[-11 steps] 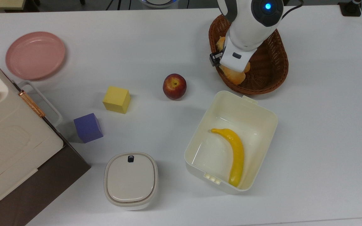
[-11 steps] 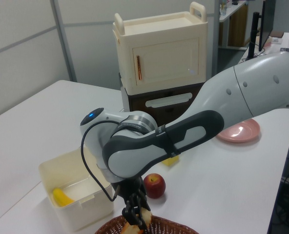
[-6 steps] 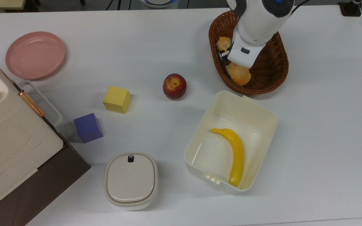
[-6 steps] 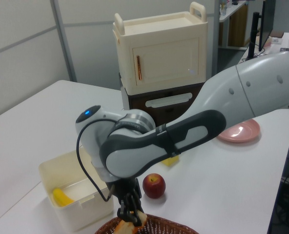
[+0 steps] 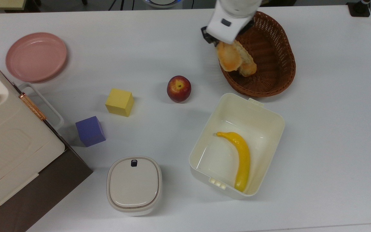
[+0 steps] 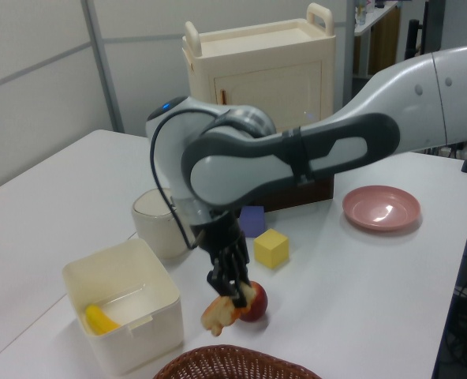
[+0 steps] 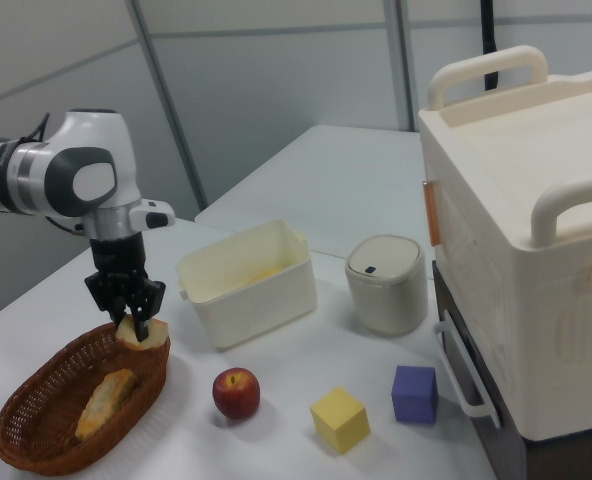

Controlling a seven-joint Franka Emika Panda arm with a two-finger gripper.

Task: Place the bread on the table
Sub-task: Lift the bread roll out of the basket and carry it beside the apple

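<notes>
The jaws pinch the bread [image 5: 228, 58], lifted clear above the basket's [image 5: 275, 64] rim near the surface's [image 5: 140, 42] far edge, so carrying it aside, lowering and releasing remain.

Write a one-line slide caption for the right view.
Panda gripper holds the bread lifted above the wicker basket's rim, a longer loaf left inside, apple on the table nearby.

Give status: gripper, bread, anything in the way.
Gripper shut on the bread, held in the air at the wicker basket rim. Longer loaf lies in the basket. Apple on the table nearby.
</notes>
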